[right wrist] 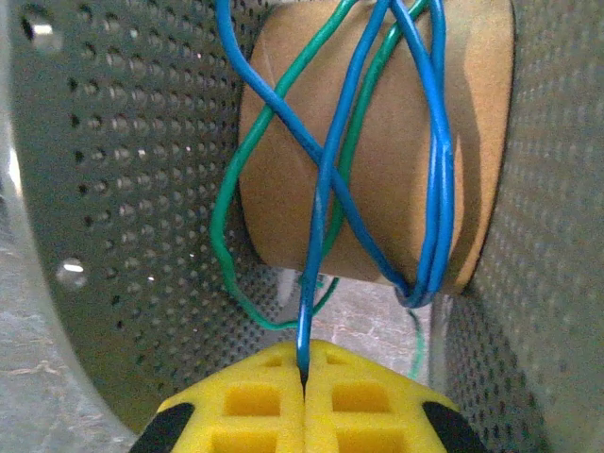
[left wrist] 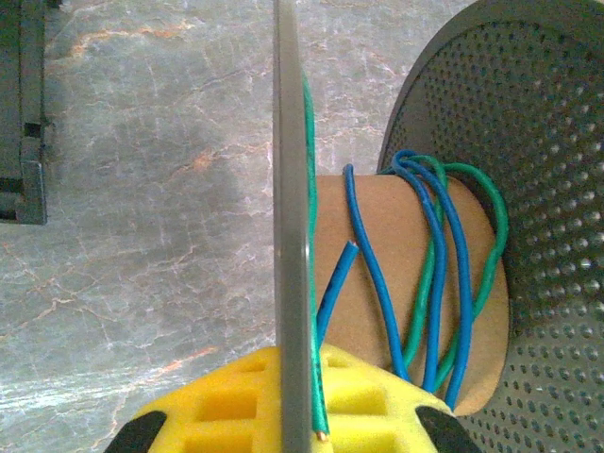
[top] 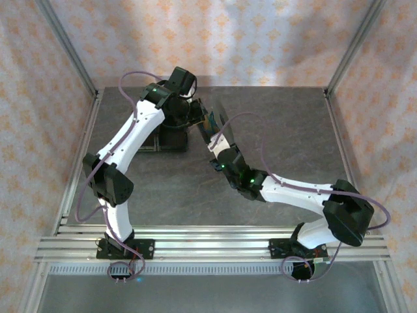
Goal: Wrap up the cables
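The right jaws are closed on the thin blue wire, which runs straight ahead of them onto the brown cardboard core of a perforated grey metal spool. There it is crossed by another thin blue wire. The left jaws are clamped on the spool's thin flange, with the windings to their right.

Blue cable and green cable; core is brown; flange grey, perforated; pads yellow; table grey, marbled with orange veins.
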Controlling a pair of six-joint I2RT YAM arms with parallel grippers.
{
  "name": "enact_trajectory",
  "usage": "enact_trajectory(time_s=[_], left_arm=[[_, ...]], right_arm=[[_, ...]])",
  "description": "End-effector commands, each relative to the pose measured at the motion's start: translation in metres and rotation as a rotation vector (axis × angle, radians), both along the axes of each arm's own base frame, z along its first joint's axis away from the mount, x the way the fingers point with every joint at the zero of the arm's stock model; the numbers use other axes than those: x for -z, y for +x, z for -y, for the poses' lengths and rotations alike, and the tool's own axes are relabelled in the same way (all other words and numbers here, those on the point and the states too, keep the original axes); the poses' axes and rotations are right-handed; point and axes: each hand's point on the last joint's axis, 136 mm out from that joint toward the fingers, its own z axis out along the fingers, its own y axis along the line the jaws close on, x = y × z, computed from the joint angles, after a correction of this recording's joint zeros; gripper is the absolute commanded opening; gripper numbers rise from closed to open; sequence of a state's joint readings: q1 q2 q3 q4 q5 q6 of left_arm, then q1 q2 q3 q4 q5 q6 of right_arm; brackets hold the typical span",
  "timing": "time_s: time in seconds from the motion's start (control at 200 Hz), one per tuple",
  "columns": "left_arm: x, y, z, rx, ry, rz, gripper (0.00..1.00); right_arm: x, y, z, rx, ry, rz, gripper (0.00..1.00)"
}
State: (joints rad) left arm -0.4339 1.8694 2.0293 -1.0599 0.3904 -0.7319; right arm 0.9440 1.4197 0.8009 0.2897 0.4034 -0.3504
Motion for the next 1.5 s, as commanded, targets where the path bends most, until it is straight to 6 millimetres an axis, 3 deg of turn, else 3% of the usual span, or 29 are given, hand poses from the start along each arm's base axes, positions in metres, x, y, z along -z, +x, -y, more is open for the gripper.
enact_trajectory(time_s=[0.0, 0.2, 0.4, 0.616, 0.836, 1.031, 1.076, 1.221, 1.376, 1.497], left_arm=[[-0.075, 0.031, -0.011, -0.043, -0.113, 0.239, 0.00], [-0.074, 0.031, -0.012, -0.045, -0.116, 0.240, 0.00], [-0.072, 0.032, -0.013, -0.046, -0.115, 0.237, 0.00], [-0.076, 0.033, -0.012, -0.045, -0.120, 0.249, 0.00], [-0.075, 0.032, -0.016, -0.045, -0.107, 0.249, 0.00], [-0.075, 0.033, -0.014, -0.047, -0.118, 0.251, 0.00], [-0.076, 0.033, -0.014, -0.046, -0.117, 0.253, 0.00], [-0.075, 0.033, -0.014, -0.043, -0.116, 0.253, 0.00], [-0.074, 0.035, -0.014, -0.048, -0.121, 0.252, 0.00], [-0.074, 0.034, -0.015, -0.049, -0.119, 0.253, 0.00]], right_arm=[[0.070, -0.015, 0.023, -0.006, -0.307, -0.102, 0.00], [0.074, -0.012, 0.022, 0.009, -0.303, -0.104, 0.00], [0.059, -0.014, 0.021, 0.012, -0.251, -0.082, 0.00], [0.098, -0.014, 0.022, 0.014, -0.344, -0.144, 0.00], [0.052, -0.014, 0.008, -0.001, -0.240, -0.060, 0.00], [0.102, -0.011, 0.012, 0.018, -0.324, -0.152, 0.00], [0.101, -0.012, 0.010, 0.020, -0.321, -0.151, 0.00], [0.070, -0.012, 0.003, 0.007, -0.265, -0.102, 0.00], [0.087, -0.008, 0.004, 0.009, -0.316, -0.132, 0.00], [0.081, -0.010, 0.002, 0.006, -0.279, -0.129, 0.00]])
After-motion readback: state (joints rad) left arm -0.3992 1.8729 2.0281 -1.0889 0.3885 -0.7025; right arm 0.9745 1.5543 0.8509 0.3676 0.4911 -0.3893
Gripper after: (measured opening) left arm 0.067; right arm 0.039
